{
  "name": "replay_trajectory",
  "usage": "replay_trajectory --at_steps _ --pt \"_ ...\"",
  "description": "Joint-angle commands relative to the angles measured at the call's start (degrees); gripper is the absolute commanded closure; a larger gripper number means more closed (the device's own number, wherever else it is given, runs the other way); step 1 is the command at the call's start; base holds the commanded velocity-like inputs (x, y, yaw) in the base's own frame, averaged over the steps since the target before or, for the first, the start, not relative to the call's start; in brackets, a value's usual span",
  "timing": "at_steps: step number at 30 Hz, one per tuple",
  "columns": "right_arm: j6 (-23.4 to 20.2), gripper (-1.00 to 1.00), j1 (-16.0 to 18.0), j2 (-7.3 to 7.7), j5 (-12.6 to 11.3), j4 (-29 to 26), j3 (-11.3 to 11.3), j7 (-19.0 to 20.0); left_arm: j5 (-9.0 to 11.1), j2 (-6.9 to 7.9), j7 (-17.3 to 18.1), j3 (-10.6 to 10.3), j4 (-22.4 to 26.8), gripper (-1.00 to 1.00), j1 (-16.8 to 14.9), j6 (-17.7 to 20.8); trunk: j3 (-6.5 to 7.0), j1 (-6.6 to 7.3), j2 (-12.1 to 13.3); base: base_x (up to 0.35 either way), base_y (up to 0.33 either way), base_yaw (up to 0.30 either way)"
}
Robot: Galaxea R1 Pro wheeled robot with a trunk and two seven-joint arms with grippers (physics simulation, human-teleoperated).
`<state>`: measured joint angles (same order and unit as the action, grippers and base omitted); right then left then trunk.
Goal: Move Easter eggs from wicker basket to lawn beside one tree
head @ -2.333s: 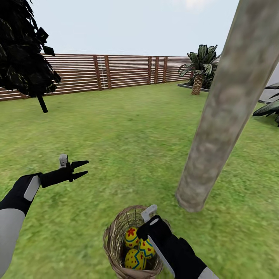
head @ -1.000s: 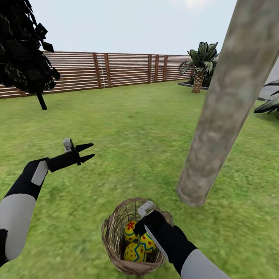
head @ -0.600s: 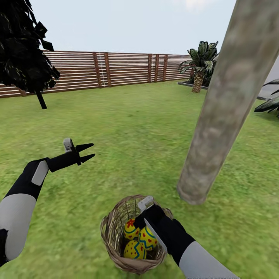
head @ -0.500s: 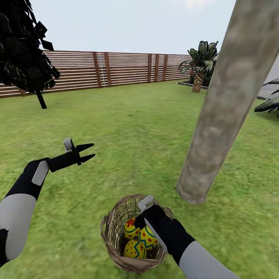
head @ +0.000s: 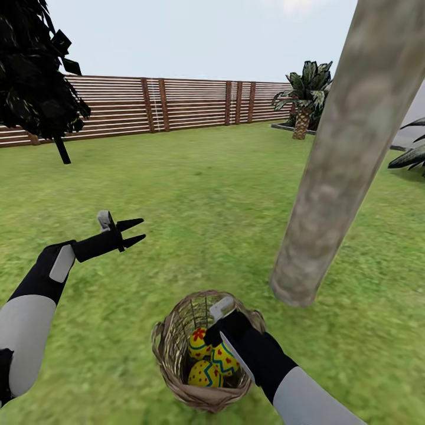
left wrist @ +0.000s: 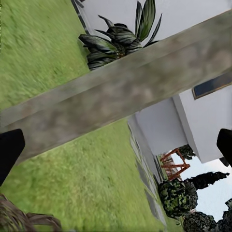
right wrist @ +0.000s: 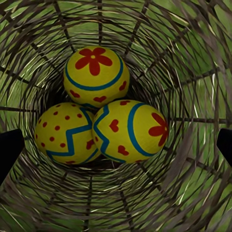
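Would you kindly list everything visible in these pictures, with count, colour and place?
Easter eggs: three, yellow with red and blue patterns, clustered touching at the bottom of the basket.
Wicker basket: one, tan-brown, on the lawn near the tree.
Tree: one, pale grey-beige trunk, right of the basket.
Lawn: green, all around.
Fence: brown slats, far edge.
Dark tree: one, near-black, far left.
Palm-like plant: one by the fence.
House wall: white.
Left pincer: open, over grass.
Right pincer: open, above the eggs.
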<state>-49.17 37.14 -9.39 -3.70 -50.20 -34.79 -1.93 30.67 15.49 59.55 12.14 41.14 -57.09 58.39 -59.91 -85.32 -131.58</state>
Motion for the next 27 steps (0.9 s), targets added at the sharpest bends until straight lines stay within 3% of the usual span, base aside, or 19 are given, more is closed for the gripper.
replay_trajectory --at_steps 1,16,19,24,27 --pt "-0.2 -1.00 0.0 0.00 -0.3 -0.1 -0.1 -0.2 -0.1 -0.01 0.2 0.1 0.0 -1.00 0.0 0.2 -0.23 -0.22 -0.4 0.000 0.000 0.000" --pt "-0.5 -1.00 0.0 -0.02 -0.3 -0.7 -0.1 -0.2 -0.2 0.06 0.2 0.1 0.3 -1.00 0.0 0.1 -2.93 -3.51 -6.5 0.000 0.000 0.000" --pt "-0.4 -1.00 0.0 -0.02 -0.6 -0.7 -0.1 -0.2 -0.2 0.06 0.4 -0.1 0.5 -1.00 0.0 0.0 -2.93 -3.51 -6.5 0.000 0.000 0.000" --pt "-0.6 -1.00 0.1 0.22 -5.9 -0.7 -0.1 -0.4 -0.1 0.07 0.5 -0.8 0.5 -1.00 0.0 -0.1 -2.93 -3.51 -6.5 0.000 0.000 0.000" --pt "-0.6 -1.00 0.1 0.30 -7.3 -0.7 -0.1 -0.4 -0.1 0.06 0.6 -0.8 0.4 -1.00 0.1 -0.2 -2.93 -3.51 -6.5 0.000 0.000 0.000"
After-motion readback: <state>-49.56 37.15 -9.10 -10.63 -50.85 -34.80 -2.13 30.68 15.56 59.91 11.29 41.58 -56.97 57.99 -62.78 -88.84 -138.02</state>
